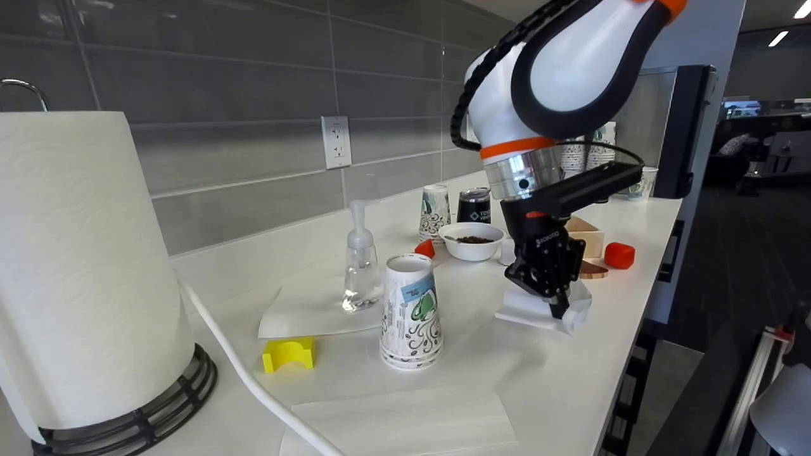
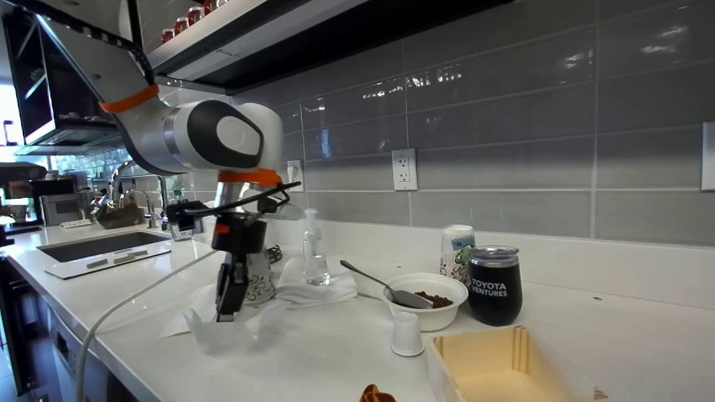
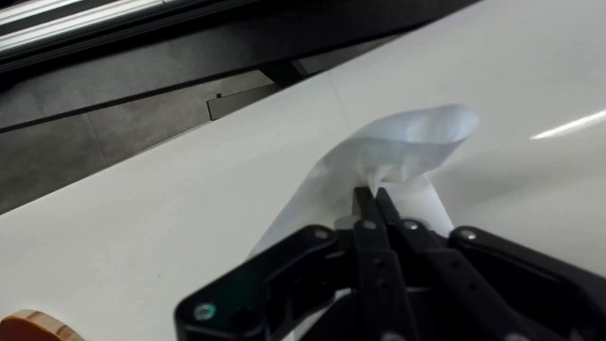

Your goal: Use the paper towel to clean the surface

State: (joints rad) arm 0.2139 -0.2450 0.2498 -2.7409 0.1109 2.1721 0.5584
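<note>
Claw (image 3: 373,192): largely matt to my eye, with shiny metallic screw heads (image 3: 204,311). Pinched between its tips, paper towel (image 3: 350,175): thin, creased, matt. Below the claw, countertop (image 3: 189,199): smooth, glossy, throwing back a bright streak. Above the claw, wrist collar (image 1: 523,172): polished metal. Well apart from the claw, open box (image 2: 483,349): matt wood; tumbler (image 2: 495,293): smooth, dull body with a shiny rim; pump bottle (image 1: 362,278): clear, smooth, plastic-looking; towel roll (image 1: 89,266): matt paper, faintly textured. Beyond the claw, in both exterior views, wall tiles (image 2: 491,117): smooth, glossy, with reflections.
</note>
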